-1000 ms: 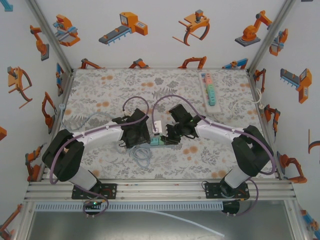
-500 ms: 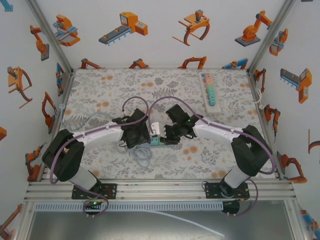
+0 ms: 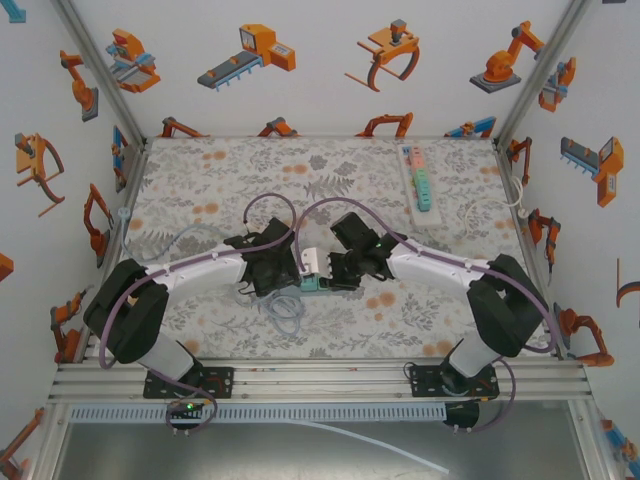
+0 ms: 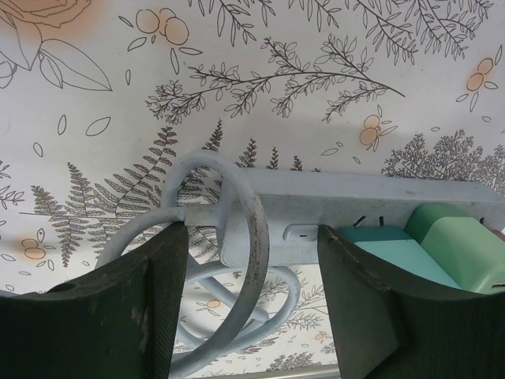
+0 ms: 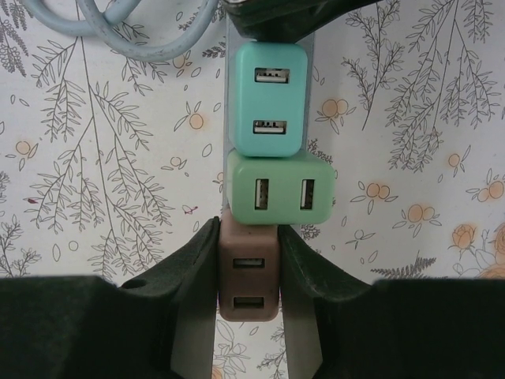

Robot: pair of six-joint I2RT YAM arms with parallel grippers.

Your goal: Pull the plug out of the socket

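Right wrist view: at lower centre, the brown USB plug (image 5: 248, 276) is clamped by the right gripper (image 5: 247, 233) and still plugged in. Left wrist view: the grey power strip (image 4: 355, 197) is straddled by the parted left gripper (image 4: 251, 237). Pulling remains undone.

Left gripper (image 4: 251, 237) has narrowed around the socket strip (image 4: 355, 204) end
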